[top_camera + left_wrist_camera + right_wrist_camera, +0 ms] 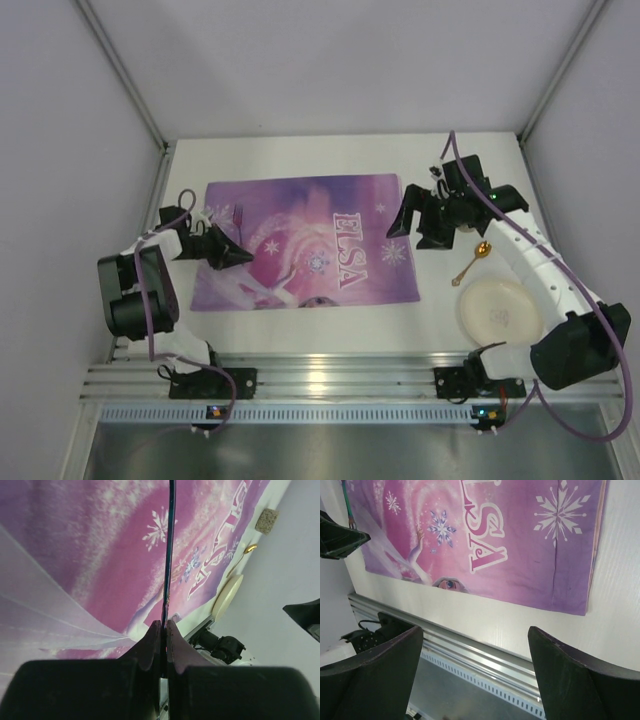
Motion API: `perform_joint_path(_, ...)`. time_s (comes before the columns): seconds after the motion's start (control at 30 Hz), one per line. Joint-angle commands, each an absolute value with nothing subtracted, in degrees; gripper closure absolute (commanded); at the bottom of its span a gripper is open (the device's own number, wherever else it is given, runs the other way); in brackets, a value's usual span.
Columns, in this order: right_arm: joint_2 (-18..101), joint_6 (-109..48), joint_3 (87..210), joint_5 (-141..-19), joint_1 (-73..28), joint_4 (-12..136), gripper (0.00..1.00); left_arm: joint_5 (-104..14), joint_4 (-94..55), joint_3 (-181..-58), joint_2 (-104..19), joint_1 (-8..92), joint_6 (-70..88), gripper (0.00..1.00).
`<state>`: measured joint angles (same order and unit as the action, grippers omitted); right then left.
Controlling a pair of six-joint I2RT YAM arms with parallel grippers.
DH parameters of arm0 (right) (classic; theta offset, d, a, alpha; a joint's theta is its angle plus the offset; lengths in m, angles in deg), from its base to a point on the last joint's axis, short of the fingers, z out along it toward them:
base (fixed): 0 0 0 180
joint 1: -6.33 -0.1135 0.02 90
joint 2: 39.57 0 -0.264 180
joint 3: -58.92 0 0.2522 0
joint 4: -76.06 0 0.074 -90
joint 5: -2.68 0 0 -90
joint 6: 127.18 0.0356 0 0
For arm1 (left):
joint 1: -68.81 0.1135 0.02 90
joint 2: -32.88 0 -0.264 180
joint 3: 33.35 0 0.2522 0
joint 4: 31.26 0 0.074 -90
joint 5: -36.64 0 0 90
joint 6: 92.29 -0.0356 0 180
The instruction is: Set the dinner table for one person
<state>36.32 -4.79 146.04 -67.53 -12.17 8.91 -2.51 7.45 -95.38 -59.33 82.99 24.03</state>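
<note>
The white dinner table carries a purple "ELSA" placemat. My left gripper hovers over the mat's left part, shut on a thin dark teal fork. In the left wrist view the fork is edge-on and pinched between the fingertips of the left gripper. My right gripper is open and empty above the mat's right edge. In its own view the right gripper has its jaws wide apart over the table's near rail. A gold spoon and a cream plate lie on the table right of the mat.
Aluminium rails run along the near edge of the table. White walls enclose the back and both sides. A beige sponge-like block sits beyond the spoon and the plate in the left wrist view.
</note>
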Motion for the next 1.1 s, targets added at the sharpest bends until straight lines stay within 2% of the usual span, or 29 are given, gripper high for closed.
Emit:
perform_joint_path(0.0,34.52,-5.8,145.8,-67.19,-11.69,8.95,0.14,-1.41,13.59,-99.22,-63.96,85.15,20.47,0.97)
perform_joint_path(0.17,35.48,-6.06,146.33,-67.02,-11.6,9.12,0.15,-4.75,23.01,-102.22,-72.5,86.39,16.52,0.97)
perform_joint_path(0.37,36.28,-6.15,146.68,-66.93,-11.6,9.39,0.15,-7.73,25.02,-103.0,-71.36,87.53,16.25,0.91)
perform_joint_path(0.5,36.71,-6.41,146.68,-66.84,-11.68,9.47,0.15,-18.09,30.82,-107.13,-70.66,88.32,14.94,0.83)
perform_joint_path(0.6,36.8,-6.59,146.59,-66.84,-11.6,9.56,0.15,-20.92,32.41,-108.54,-70.13,88.68,14.41,0.78)
perform_joint_path(1.07,36.54,-6.85,145.89,-66.66,-11.6,9.65,0.15,-26.81,35.23,-109.95,-68.9,88.68,14.14,0.74)
